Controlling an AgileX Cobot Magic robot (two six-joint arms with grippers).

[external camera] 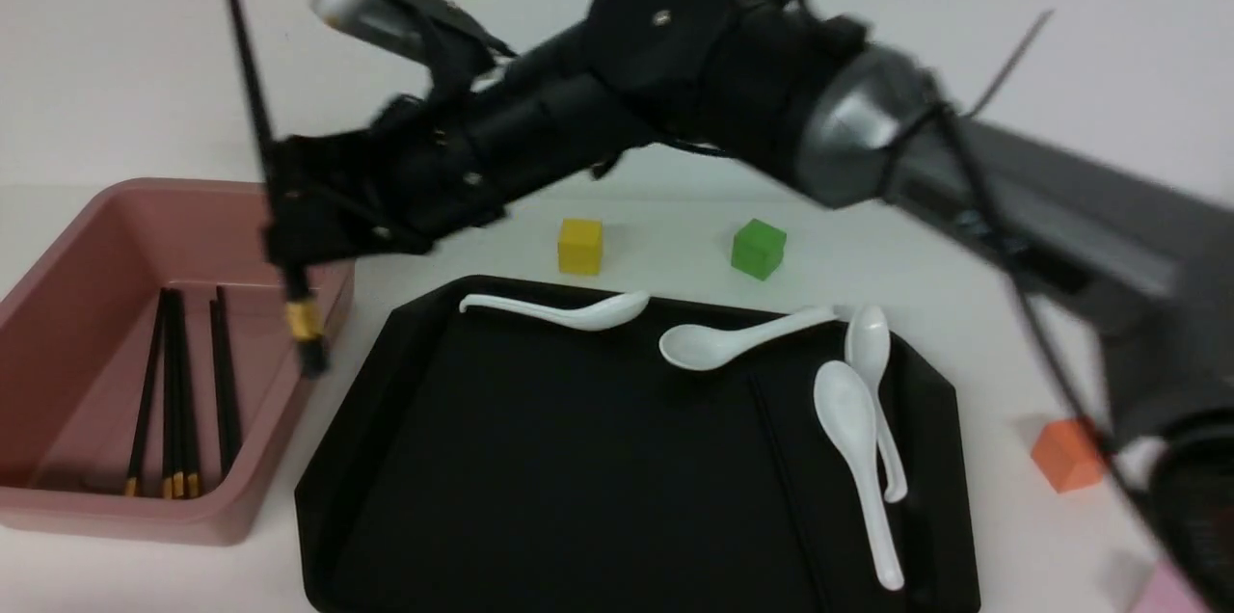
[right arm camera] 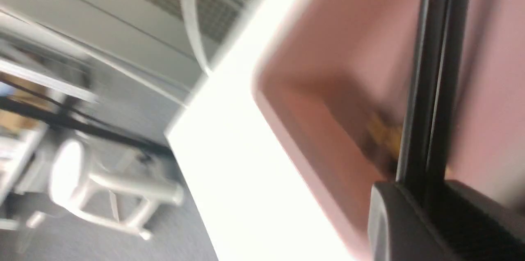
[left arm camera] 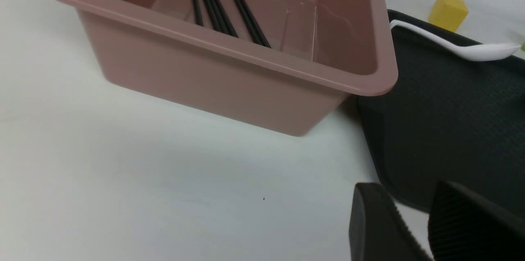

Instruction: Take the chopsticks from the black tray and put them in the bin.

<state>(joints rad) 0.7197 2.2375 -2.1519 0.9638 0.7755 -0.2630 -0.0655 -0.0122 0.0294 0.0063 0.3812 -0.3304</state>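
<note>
my right gripper [external camera: 287,237] is pinching a chopstick [external camera: 249,64] just above its gold band; the stick stands almost upright at the left of the front view, band end down, crossing the right-hand wall of the bin [external camera: 106,517] in the picture. i judge it's held steep so it drops inside rather than bridging the rim. several chopsticks [external camera: 178,391] lie on the bin floor, lower left of the frame; the left gripper [left arm camera: 414,228], lower right of its wrist view, is spread with nothing between the pads, low beside the black tray [external camera: 578,459]. in the right wrist view, blur hides whether one stick or two is pinched; a faint dark line right of centre on the tray, beside the spoons [external camera: 853,439], may be another chopstick, but i can't tell.
</note>
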